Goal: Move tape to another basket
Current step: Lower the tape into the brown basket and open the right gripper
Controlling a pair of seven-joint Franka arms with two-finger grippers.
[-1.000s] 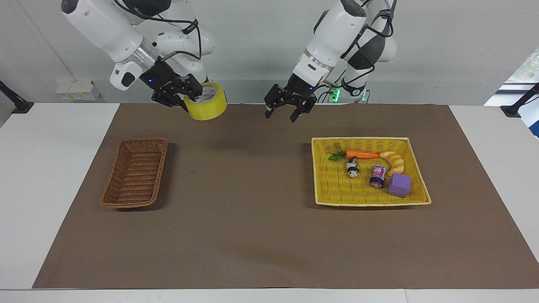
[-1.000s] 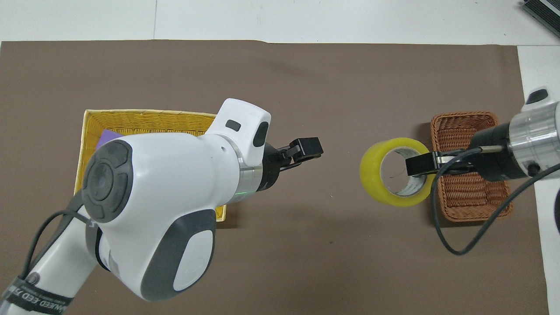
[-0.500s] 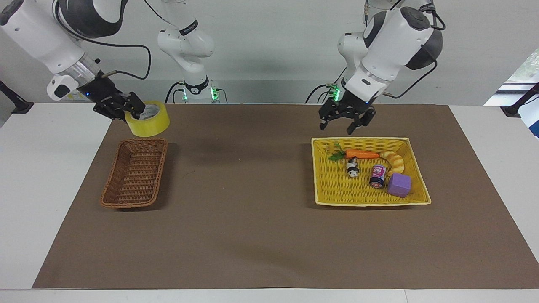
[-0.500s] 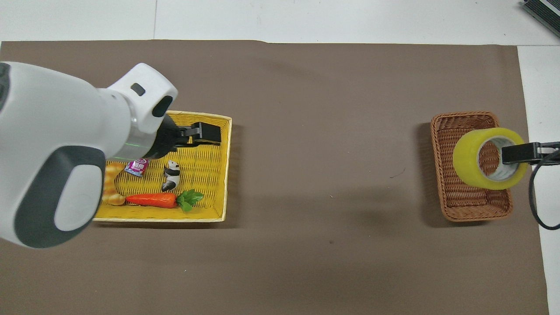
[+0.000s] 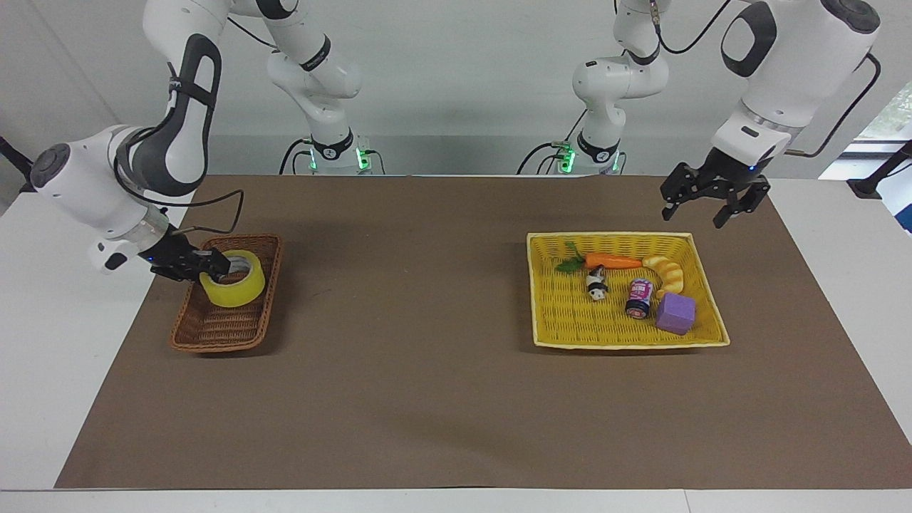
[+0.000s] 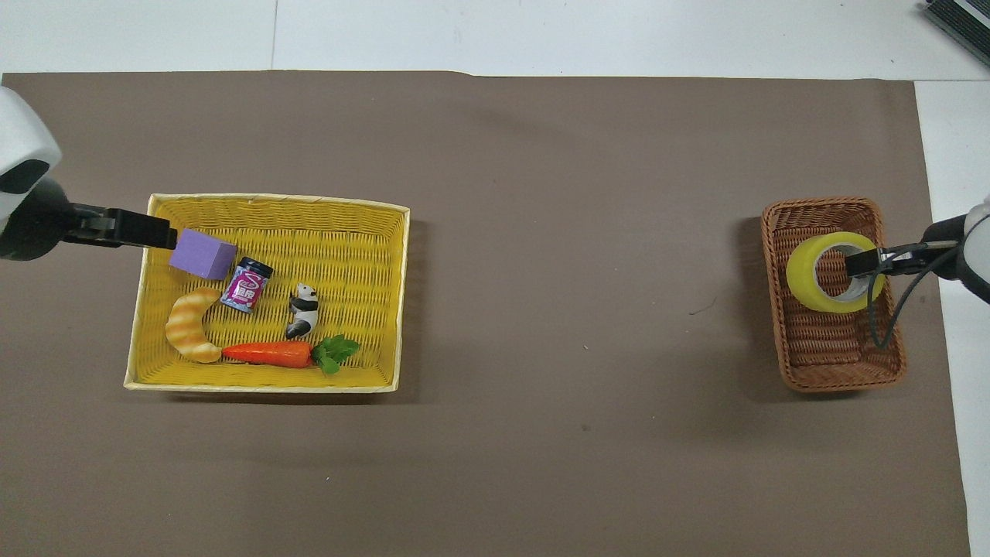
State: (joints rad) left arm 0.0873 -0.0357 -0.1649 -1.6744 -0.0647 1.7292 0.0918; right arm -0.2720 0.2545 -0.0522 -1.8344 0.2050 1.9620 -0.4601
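The yellow tape roll (image 5: 236, 291) (image 6: 806, 275) is held by my right gripper (image 5: 214, 266) (image 6: 857, 263), which is shut on the roll's wall with one finger inside the core. The roll hangs low inside the dark brown wicker basket (image 5: 214, 336) (image 6: 843, 377), near its middle. I cannot tell whether it touches the basket's floor. My left gripper (image 5: 697, 211) (image 6: 158, 232) is open and empty, in the air over the edge of the yellow basket at the left arm's end.
The shallow yellow woven basket (image 5: 627, 344) (image 6: 263, 384) holds a purple cube (image 5: 675, 313), a small can (image 5: 639, 297), a panda figure (image 5: 596, 283), a carrot (image 5: 611, 261) and a croissant (image 5: 670, 274). A brown mat (image 5: 427, 370) covers the table.
My right gripper moved the tape from above the brown basket's near end down into it. My left arm swung away toward its own end of the table, past the yellow basket.
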